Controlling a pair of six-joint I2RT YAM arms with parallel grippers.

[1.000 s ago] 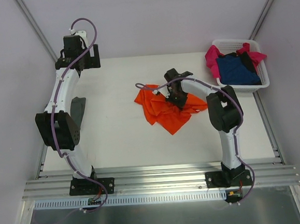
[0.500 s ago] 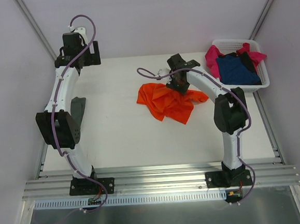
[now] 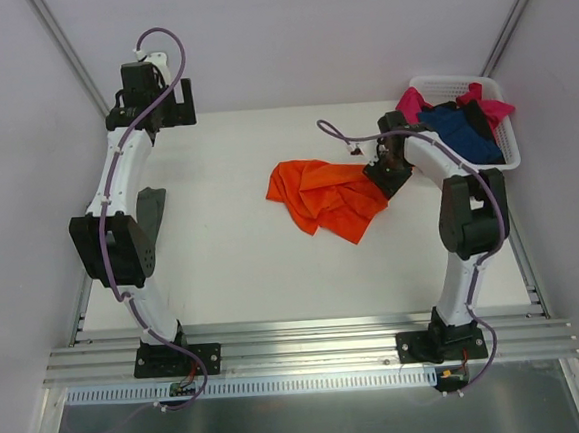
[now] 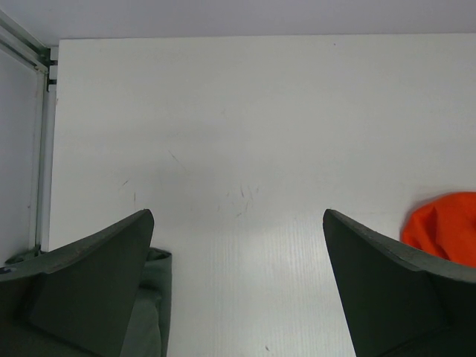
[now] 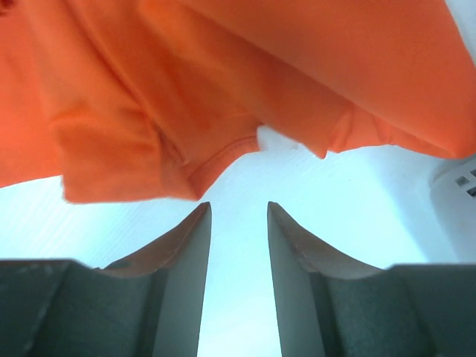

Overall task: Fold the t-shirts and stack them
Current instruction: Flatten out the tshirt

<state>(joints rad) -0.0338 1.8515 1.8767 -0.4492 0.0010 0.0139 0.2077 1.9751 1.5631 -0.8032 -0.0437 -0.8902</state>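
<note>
Orange t-shirt (image 3: pixel 326 199): lies crumpled and unfolded on the table (image 3: pixel 223 262), right of centre and somewhat nearer the far edge than the near edge. Its layers are bunched over one another, and a stitched hem shows in the right wrist view. Right gripper (image 5: pixel 238 208): low at the right-hand margin of this shirt, between it and the basket (image 3: pixel 454 79). Its fingers (image 5: pixel 178 260) stand a narrow gap apart with bare table showing between them, and they hold nothing. The tips sit at the cloth's edge; whether they touch it cannot be determined. Left gripper (image 4: pixel 238 216): raised above the far left corner and pointing more level than down, with the jaws spread wide and nothing held. Grey-green t-shirt (image 3: pixel 152 212): bunched at the left edge, roughly midway along it, and partly hidden behind the left arm. A fold of it shows beneath the left finger in the left wrist view. The basket is white and slatted and stands at the far right corner. Magenta pink t-shirt (image 3: pixel 409 110): in the basket, hanging over the rim on the side facing the table centre and showing again at the far right side. Navy blue t-shirt (image 3: pixel 459 135): loose on top in the middle of the basket.
</note>
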